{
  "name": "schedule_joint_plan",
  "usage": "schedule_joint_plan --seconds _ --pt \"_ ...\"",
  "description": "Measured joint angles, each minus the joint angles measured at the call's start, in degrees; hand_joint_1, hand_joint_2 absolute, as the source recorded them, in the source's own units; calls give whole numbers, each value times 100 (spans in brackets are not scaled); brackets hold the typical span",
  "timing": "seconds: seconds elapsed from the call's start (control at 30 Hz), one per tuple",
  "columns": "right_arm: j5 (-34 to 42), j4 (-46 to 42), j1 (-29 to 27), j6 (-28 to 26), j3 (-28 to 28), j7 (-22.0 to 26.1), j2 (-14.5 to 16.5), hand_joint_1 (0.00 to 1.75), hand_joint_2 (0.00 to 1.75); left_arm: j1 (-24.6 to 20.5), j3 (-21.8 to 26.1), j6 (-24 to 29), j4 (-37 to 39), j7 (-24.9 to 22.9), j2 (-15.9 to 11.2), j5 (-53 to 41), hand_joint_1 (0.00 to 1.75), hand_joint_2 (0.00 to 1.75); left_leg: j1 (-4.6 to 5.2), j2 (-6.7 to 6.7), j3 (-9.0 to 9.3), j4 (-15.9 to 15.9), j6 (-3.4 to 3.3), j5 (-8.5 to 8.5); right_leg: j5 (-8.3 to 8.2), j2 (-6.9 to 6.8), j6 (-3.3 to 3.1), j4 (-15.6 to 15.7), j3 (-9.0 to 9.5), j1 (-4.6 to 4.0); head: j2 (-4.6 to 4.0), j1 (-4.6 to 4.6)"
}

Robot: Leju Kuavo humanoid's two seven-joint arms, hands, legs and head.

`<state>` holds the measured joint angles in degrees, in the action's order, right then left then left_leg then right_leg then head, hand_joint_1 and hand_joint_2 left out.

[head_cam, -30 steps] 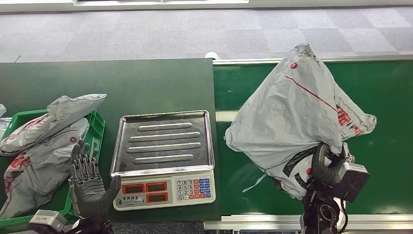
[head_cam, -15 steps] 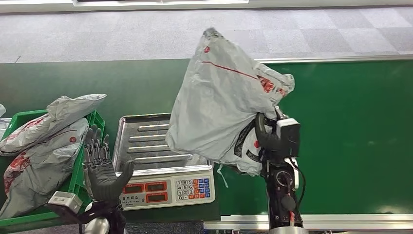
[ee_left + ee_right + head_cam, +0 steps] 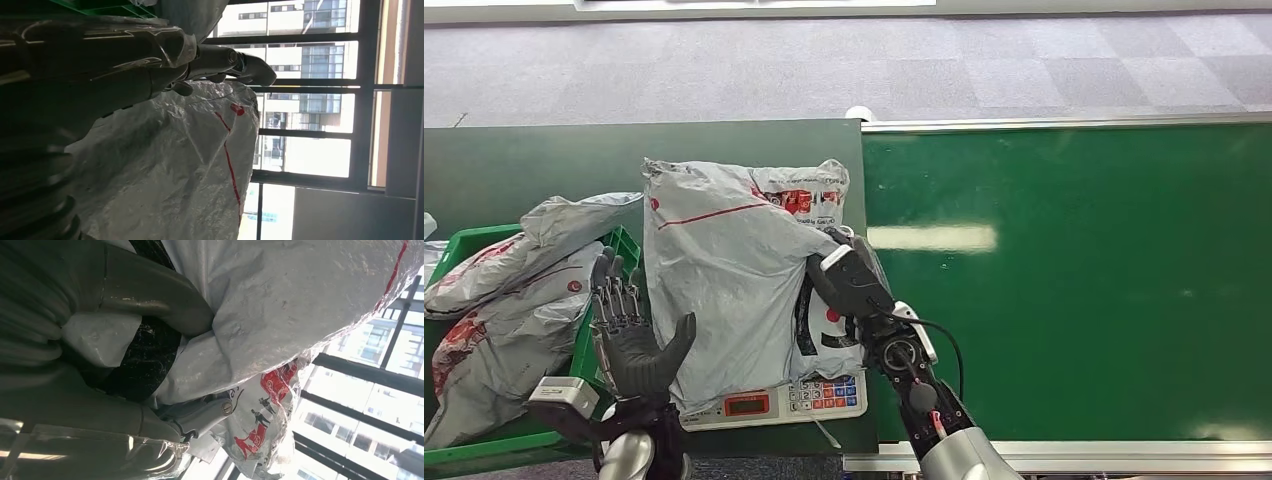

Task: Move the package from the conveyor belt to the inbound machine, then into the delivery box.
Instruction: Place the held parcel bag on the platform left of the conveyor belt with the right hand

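**Q:** So where was the package at that point?

**A:** The grey package [image 3: 724, 290] was lying across the scale [image 3: 769, 400], covering pretty much the whole weighing tray. Only the front panel with the red display and keypad poked out from under it. It had a red stripe and some red print near its far edge.

**Q:** Was anything holding it?

**A:** Yep, the right hand [image 3: 844, 285] had hold of it at the side nearest the conveyor belt [image 3: 1074, 280]. In the right wrist view the thick grey thumb [image 3: 150, 295] was pressed into the plastic, with the bag bunched up around it.

**Q:** And the other one?

**A:** The left hand [image 3: 629, 335] was just beside the package's other edge, fingers angled upward, spread and holding nothing. I couldn't tell if it was actually touching the bag.

**Q:** Anything else around?

**A:** A green crate [image 3: 609, 305] sat left of the scale with more grey bags [image 3: 514, 290] piled in it, all on a dark green table [image 3: 544, 165].
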<state>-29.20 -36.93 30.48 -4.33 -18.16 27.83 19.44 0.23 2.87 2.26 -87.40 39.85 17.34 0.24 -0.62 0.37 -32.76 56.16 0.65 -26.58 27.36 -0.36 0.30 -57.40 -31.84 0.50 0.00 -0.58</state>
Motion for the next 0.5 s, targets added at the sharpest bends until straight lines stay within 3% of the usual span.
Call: schedule_joint_plan --seconds 0.07,0.1,0.5 --pt "-4 149 45 3 -108 13 0 7 175 28 71 10 -72 0 -1 23 0 175 0 1 0 0 0 0 0 1 0 0 0 0 0 0" --pt "-9 218 65 4 -139 16 0 0 175 45 110 14 -117 0 -1 28 0 175 0 1 0 0 0 0 0 1 0 0 0 0 0 0" --pt "-79 698 188 -131 -171 9 -2 0 175 168 319 133 -431 1 10 8 0 175 0 1 1 0 0 0 0 1 0 0 -2 0 0 1"
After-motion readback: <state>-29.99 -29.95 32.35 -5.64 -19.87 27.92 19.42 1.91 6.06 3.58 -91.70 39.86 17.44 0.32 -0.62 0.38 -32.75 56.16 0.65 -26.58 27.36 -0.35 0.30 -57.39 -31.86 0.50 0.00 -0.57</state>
